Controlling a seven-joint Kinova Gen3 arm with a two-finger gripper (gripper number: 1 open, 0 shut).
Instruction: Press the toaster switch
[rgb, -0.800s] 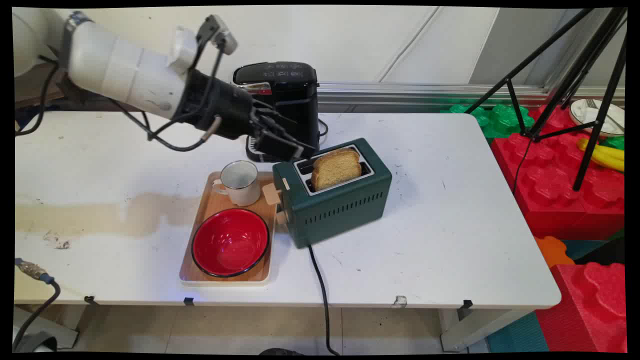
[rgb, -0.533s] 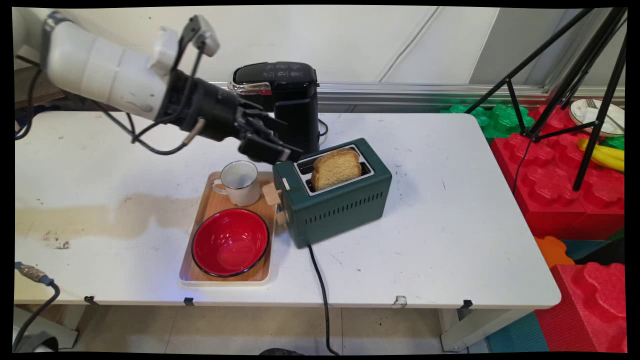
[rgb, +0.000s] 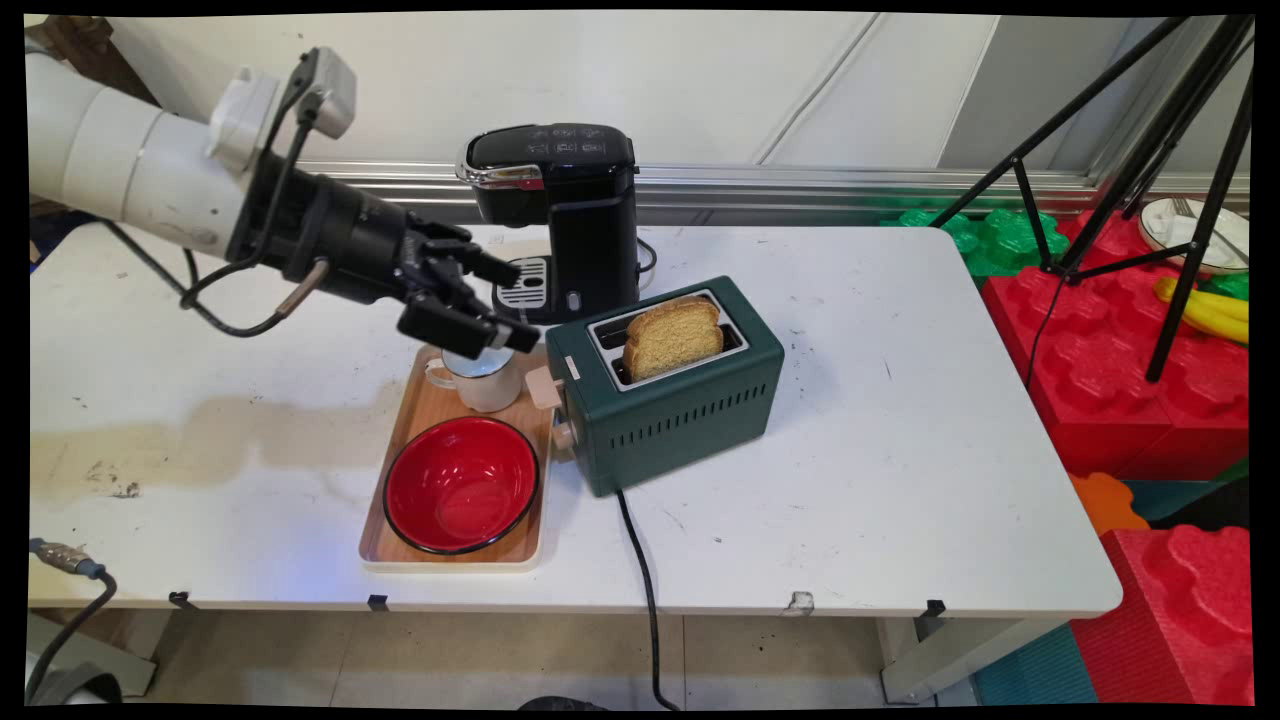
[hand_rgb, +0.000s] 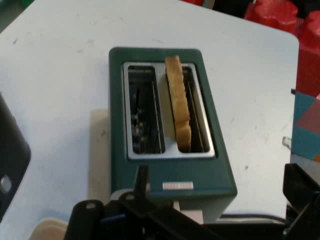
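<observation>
The white bench (rgb: 900, 470) is broad and flat with rounded corners, its top scuffed with dark specks and a long tan stain at the left. Behind it rises a pale wall with a metal rail. To the right, off the bench, stand large red and green moulded blocks (rgb: 1130, 400) and the thin black legs of a tripod (rgb: 1190, 140).

A glossy black coffee machine (rgb: 560, 210) stands at the back of the bench. Just in front of it sits a boxy dark green toaster (rgb: 680, 410) with slotted vents along its side, a metal rim round two slots and a black cord trailing toward the near edge. One brown, rough-crusted slice of bread (rgb: 672, 336) stands upright in one slot; the other slot is bare.

A flat wooden tray (rgb: 415, 420) lies touching the toaster's left side, bearing a round shiny red bowl (rgb: 460, 485) and a white enamel mug (rgb: 485, 380).

The black hand (rgb: 500, 305) hovers just above the mug, its fingers apart and gripping nothing.
</observation>
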